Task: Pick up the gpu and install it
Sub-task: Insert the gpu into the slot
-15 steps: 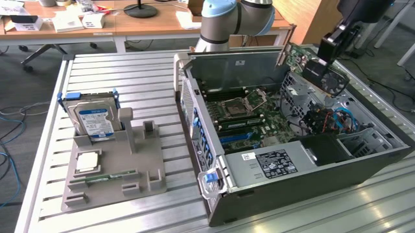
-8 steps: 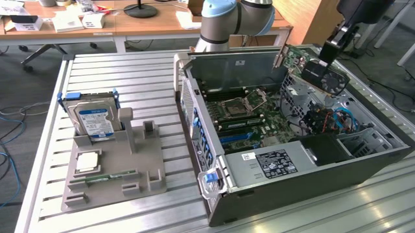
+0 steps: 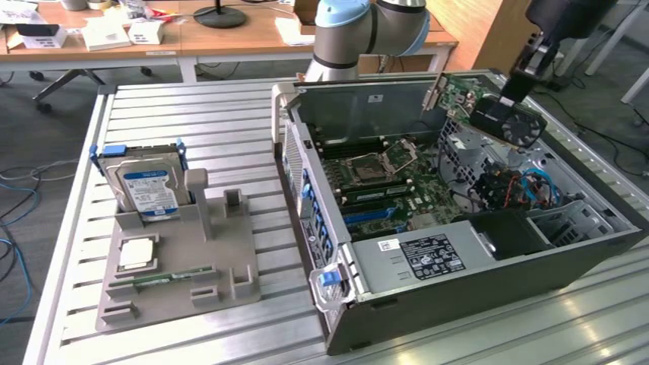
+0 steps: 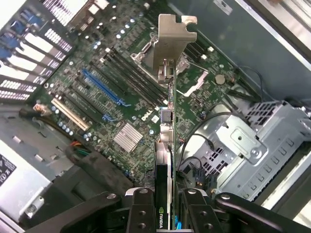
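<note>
Now holds gpu (image 3: 487, 106) clamped in gripper (image 4: 164, 200) jaws above case (image 3: 457, 300), exterior view's upper right; not yet lined up over slot (image 4: 102, 87).

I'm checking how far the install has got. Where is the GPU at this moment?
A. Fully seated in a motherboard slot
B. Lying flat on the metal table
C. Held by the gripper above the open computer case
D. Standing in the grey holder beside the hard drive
C: the gripper is clamped on the gpu, which hangs over the open computer case, above the motherboard and not in any slot.
</note>
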Robot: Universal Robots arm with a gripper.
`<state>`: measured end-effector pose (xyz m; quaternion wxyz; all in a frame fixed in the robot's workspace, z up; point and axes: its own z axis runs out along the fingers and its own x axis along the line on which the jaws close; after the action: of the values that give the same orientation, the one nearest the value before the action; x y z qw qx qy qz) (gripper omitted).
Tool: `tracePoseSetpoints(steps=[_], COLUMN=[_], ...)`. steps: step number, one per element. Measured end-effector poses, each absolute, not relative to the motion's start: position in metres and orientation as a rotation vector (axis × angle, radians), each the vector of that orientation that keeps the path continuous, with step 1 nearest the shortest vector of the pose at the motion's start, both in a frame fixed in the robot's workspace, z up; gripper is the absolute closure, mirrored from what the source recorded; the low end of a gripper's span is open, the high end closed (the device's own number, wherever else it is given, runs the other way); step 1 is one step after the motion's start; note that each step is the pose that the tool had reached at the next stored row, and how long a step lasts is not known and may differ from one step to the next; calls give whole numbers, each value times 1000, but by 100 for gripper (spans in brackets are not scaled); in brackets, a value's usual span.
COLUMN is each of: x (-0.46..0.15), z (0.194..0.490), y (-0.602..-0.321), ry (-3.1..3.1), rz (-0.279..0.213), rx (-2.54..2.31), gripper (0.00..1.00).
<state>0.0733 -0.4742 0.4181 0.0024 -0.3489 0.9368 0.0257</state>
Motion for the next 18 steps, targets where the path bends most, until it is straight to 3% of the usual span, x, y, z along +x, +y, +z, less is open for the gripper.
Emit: tracePoseSetpoints(steps=[18], x=[73], z=[415], y=[-474], ry=[2732], rz=[81], rx=[-1555], gripper=[73])
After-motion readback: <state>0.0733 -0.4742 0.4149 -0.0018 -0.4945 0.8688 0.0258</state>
